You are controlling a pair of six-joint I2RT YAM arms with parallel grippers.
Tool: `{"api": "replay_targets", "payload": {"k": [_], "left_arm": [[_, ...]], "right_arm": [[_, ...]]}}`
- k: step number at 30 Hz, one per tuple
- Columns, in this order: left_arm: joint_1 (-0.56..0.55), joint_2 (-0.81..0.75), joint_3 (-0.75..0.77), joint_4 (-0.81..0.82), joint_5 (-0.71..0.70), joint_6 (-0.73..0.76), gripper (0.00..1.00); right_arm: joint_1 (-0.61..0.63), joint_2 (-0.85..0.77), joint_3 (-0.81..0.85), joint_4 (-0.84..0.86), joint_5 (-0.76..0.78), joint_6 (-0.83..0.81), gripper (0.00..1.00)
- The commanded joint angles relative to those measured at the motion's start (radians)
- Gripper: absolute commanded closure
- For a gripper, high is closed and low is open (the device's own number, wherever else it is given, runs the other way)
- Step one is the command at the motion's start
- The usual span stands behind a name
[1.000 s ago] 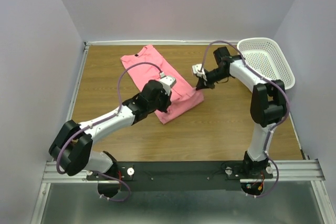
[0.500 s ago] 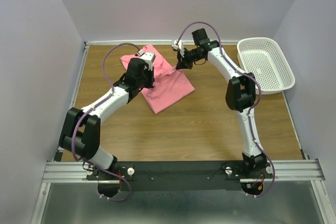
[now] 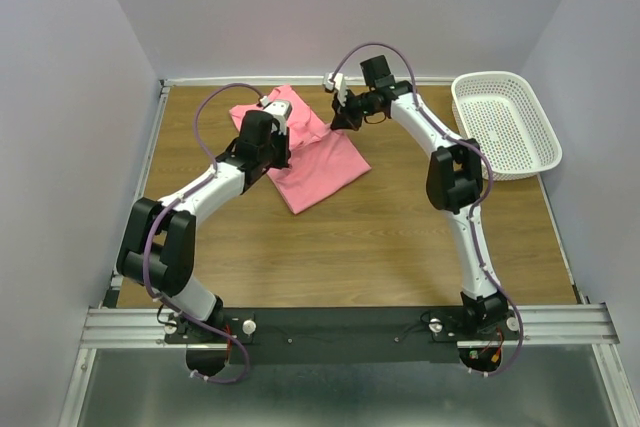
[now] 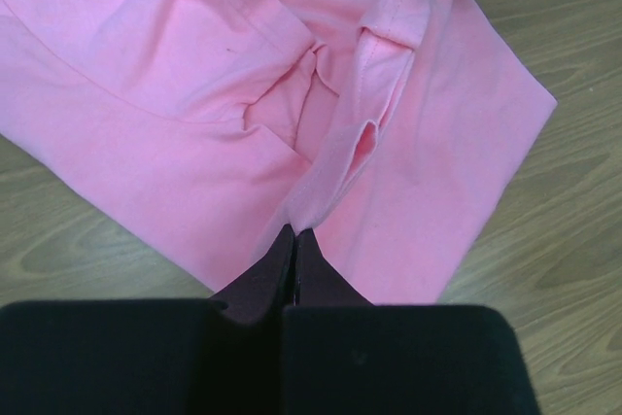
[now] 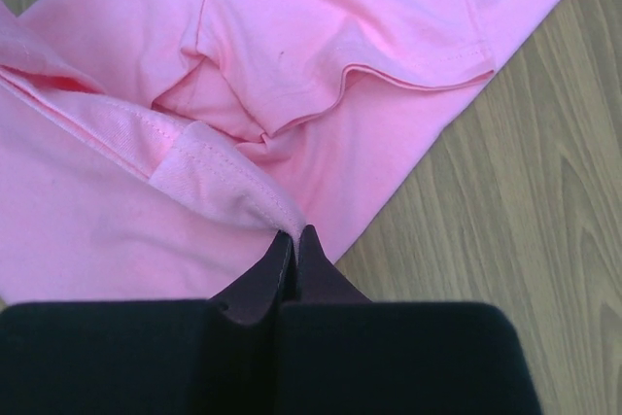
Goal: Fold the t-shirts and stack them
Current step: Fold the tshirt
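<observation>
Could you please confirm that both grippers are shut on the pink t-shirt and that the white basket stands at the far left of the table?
Not quite: the white basket stands at the far right of the table, as the top external view shows. The rest holds: the left gripper and the right gripper are both shut on the pink t-shirt.

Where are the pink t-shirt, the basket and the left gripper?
pink t-shirt [image 3: 322, 177]: top view, flat lower panel.
white basket [image 3: 505, 127]: top view, bare floor.
left gripper [image 4: 294, 240]: left wrist view, between closed fingertips.
</observation>
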Motion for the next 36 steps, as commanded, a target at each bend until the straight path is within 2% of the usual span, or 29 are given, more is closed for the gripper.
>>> {"api": "replay_targets", "payload": {"k": [1,17,19,20,21,22,23,24,26,27,28,31,33,34,35,36], "left_arm": [[0.019,0.015,-0.018,0.026,0.020,-0.016,1.00],[0.037,-0.005,-0.050,0.026,0.014,-0.039,1.00],[0.042,0.001,-0.047,0.026,0.011,-0.037,1.00],[0.048,0.006,-0.044,0.026,0.008,-0.039,1.00],[0.052,0.009,-0.044,0.026,-0.006,-0.046,1.00],[0.063,0.016,-0.034,0.026,-0.017,-0.052,0.95],[0.069,0.020,-0.027,0.026,-0.035,-0.060,0.74],[0.077,0.024,-0.018,0.024,-0.060,-0.068,0.65],[0.103,0.046,0.029,0.026,-0.159,-0.075,0.53],[0.112,0.055,0.052,0.053,-0.258,-0.071,0.52],[0.118,0.067,0.095,0.058,-0.319,-0.063,0.52],[0.137,0.061,0.163,0.075,-0.477,-0.028,0.51],[0.134,0.024,0.183,0.058,-0.432,0.010,0.51],[0.129,-0.041,0.165,0.059,-0.395,0.026,0.51],[0.123,-0.078,0.140,0.064,-0.353,0.043,0.51],[0.115,-0.116,0.111,0.072,-0.323,0.066,0.51]], "right_arm": [[0.015,0.037,0.036,0.040,0.035,0.034,1.00],[0.036,0.060,0.045,0.060,0.063,0.051,0.99],[0.036,0.064,0.049,0.064,0.072,0.057,0.96],[0.038,0.067,0.051,0.068,0.078,0.060,0.93],[0.039,0.067,0.054,0.078,0.084,0.077,0.83],[0.038,0.070,0.060,0.086,0.090,0.089,0.75],[0.039,0.073,0.060,0.103,0.119,0.110,0.67],[0.041,0.073,0.059,0.130,0.144,0.142,0.56],[0.043,0.068,0.048,0.257,0.246,0.312,0.47],[0.044,0.067,0.048,0.344,0.285,0.435,0.39],[0.044,0.068,0.053,0.374,0.325,0.490,0.29],[0.044,0.061,0.085,0.414,0.363,0.569,0.25],[0.043,0.010,0.039,0.417,0.337,0.551,0.25],[0.041,-0.019,0.001,0.416,0.290,0.507,0.25],[0.027,-0.056,-0.053,0.413,0.123,0.444,0.24],[0.018,-0.108,-0.135,0.408,0.031,0.366,0.21]]}}
